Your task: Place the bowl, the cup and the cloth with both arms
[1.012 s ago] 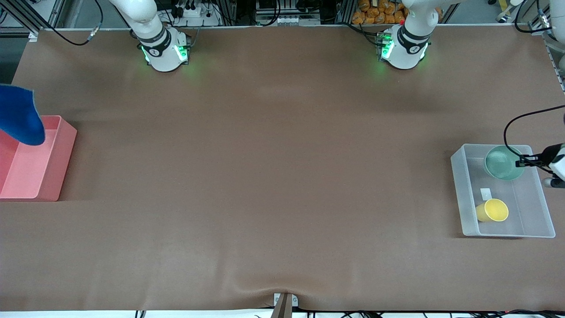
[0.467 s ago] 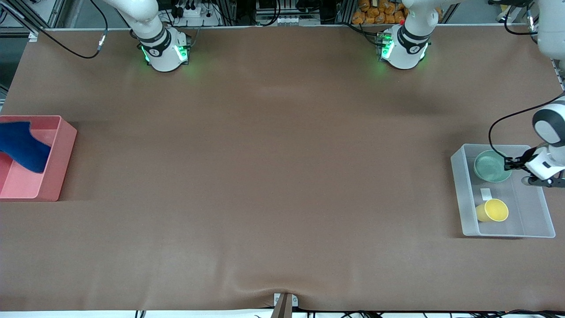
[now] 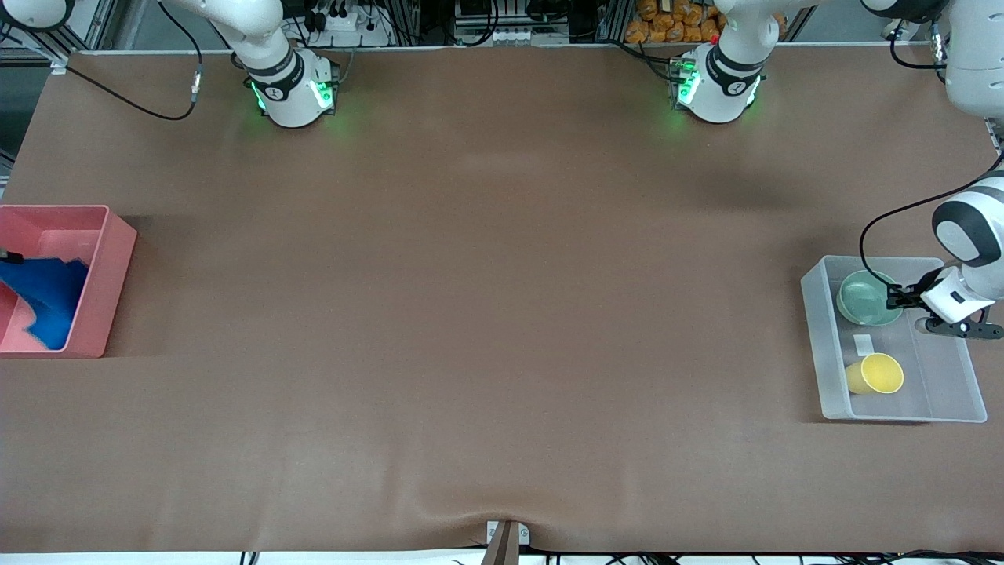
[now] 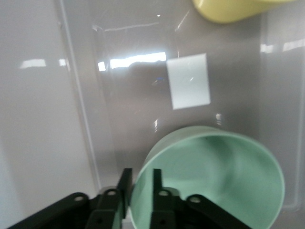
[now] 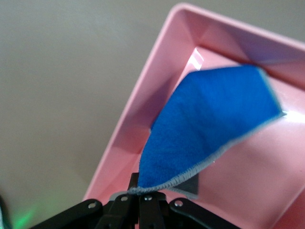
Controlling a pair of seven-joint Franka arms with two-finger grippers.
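Since the earlier frames we see the cloth point(image 3: 43, 302) come down: 1 second ago it hung above the pink bin point(image 3: 110, 259), and now most of it lies inside that bin, at the table's edge by the right arm's end. The right gripper point(image 5: 139, 202) is over the bin, its fingers pinched together on the cloth's trimmed edge. The cloth looks soft and fuzzy, bright blue with a pale stitched border and a glimpse of dark grey underside. The bin is smooth, matte pink plastic, rectangular with sloped walls.

At the left arm's end of the table, the bowl point(image 3: 867, 297) has also sunk lower into the clear tray point(image 3: 820, 345), toward the tray's corner farthest from the front camera. The left gripper point(image 3: 894, 298) is at the bowl's rim; in the left wrist view its 2 fingers point(image 4: 155, 183) straddle the rim, 1 inside and 1 outside. We see them slightly apart, but cannot tell whether they grip the rim. The bowl is round, glossy, pale mint green.

The cup point(image 3: 874, 374) has not moved: it stands upright in the same tray, nearer the front camera than the bowl, a plain yellow tapered shape. The tray is translucent, shiny plastic, with a small white sticker point(image 4: 188, 81) on its floor between bowl and cup.
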